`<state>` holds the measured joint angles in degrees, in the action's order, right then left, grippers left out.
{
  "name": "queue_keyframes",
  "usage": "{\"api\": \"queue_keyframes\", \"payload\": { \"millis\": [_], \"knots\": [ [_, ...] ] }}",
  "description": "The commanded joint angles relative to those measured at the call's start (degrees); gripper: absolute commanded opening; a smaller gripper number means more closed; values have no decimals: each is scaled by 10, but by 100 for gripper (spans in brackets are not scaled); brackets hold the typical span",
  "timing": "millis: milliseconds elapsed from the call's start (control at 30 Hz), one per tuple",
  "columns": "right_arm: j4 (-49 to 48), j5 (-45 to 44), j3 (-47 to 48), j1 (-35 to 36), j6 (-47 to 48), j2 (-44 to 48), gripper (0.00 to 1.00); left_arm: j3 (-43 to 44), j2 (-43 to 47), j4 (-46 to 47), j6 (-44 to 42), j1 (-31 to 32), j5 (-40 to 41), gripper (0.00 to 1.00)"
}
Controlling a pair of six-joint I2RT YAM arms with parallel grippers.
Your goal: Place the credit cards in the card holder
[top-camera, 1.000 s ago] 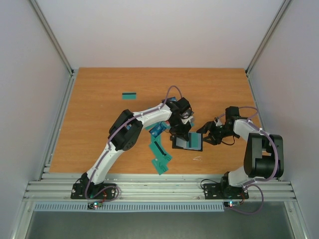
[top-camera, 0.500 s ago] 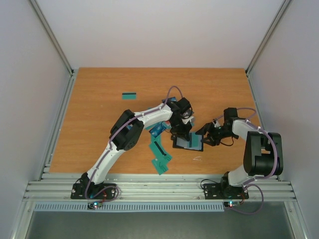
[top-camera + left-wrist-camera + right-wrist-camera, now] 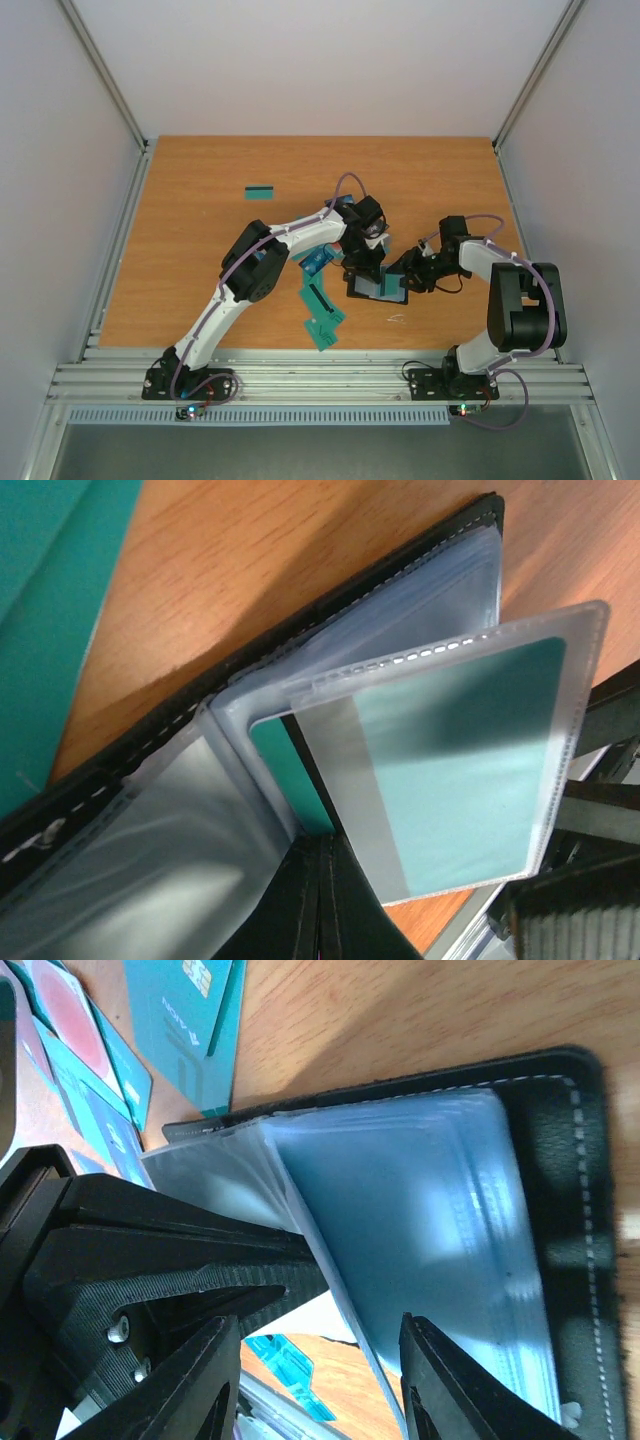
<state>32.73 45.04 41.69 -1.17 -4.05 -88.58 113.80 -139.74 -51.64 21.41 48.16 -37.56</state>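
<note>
One teal card [image 3: 470, 770] sleeved, left-wrist and top views | left hand [image 3: 322, 870] together | right hand [image 3: 316, 1358] apart

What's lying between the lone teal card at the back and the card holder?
Top view: the left arm crosses the stretch between the teal card and the card holder.

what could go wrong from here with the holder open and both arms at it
1. The right tool stands open astride the clear sleeves of the card holder. Closing there may pinch several sleeves at once or crease them.
2. The teal card sits in a sleeve lifted off the stack, so a tug could slide it out.
3. Loose cards lie right beside the holder. If it drags, they may scatter.
</note>
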Motion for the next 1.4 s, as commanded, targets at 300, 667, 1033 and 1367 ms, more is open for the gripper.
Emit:
{"api": "queue_keyframes", "payload": {
  "millis": [300,667,1033,1367],
  "knots": [
    [-8,-18,29,77,-39,-2,46,-67,107,43,60,-23,-6,1],
    [-14,-62,89,167,-76,-52,47,-216,229,74,75,-56,31,2],
    [-2,-60,241,240,-88,-133,49,-367,402,59,52,-93,127,4],
    [0,-99,175,302,-72,-80,51,-545,521,79,37,-92,157,13]
  ]
}}
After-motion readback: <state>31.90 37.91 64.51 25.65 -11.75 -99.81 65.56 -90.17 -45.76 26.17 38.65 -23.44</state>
